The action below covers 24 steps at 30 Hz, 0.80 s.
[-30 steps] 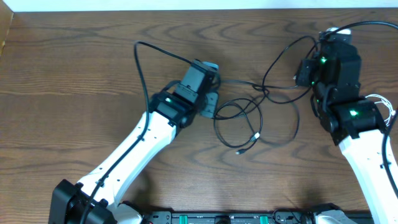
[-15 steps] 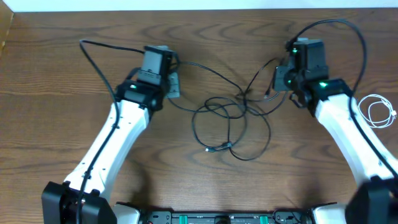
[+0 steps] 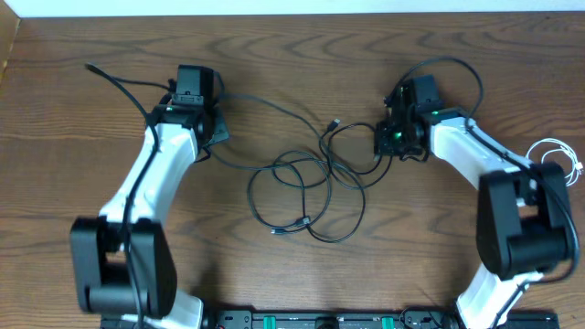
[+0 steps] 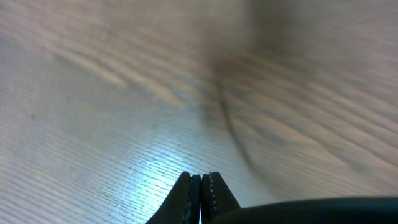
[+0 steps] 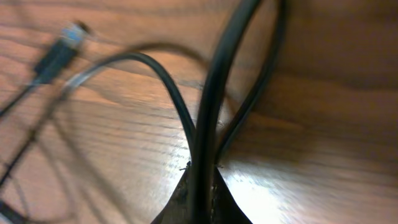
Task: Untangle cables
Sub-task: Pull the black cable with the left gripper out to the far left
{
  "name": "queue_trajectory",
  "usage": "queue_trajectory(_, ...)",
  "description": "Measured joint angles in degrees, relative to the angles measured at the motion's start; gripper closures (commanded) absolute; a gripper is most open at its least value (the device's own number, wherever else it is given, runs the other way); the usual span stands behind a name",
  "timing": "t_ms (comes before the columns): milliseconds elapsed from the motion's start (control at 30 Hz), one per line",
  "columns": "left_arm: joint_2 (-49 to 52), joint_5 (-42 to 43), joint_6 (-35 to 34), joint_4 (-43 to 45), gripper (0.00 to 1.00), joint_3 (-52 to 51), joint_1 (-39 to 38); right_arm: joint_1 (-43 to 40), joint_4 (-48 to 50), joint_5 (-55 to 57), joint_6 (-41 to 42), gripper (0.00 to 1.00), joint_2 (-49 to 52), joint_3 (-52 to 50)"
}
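Note:
The black cable [image 3: 252,190] lies in loose overlapping loops on the middle of the wooden table, one plug [image 3: 291,227] near the front and another [image 3: 335,123] at the back. My left gripper [image 3: 212,135] is shut at the cable's left end; a strand runs from it to the loops. In the left wrist view the fingertips [image 4: 200,183] meet, with a black strand low at the right. My right gripper [image 3: 384,139] is shut on the black cable [image 5: 214,81] just above the table, a plug [image 5: 62,46] lying beyond. The white cable [image 3: 556,157] lies coiled apart at the far right.
The table's back edge [image 3: 292,13] runs far behind both grippers. The arms' own thicker black wires arc over the wrists, one [image 3: 119,80] at the back left and one [image 3: 457,66] at the back right. My right arm's base stands well in front of the white coil.
Both grippers have moved left, the left one farther, dragging the black cable. The loops have shifted left and spread wider between them. The white coil still shows at the right.

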Motion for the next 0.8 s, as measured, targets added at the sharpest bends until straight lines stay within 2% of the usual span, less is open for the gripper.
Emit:
queue_trajectory(200,7.8,0.02,-6.25,-0.02,0.92,-0.07,4.92,0.09,2.03,-4.33,4.98,0.99,3.91,1.38)
queue_trajectory(333,9.25,0.46,-8.37,-0.35,0.92,-0.07,8.24,-0.52,2.03,-5.9,6.93,0.99,4.15,1.4)
queue_trajectory(800,9.25,5.81,-24.5,-8.98,0.92,-0.11,31.5,-0.66,1.66,-6.93,8.31,0.99,4.26,1.4)
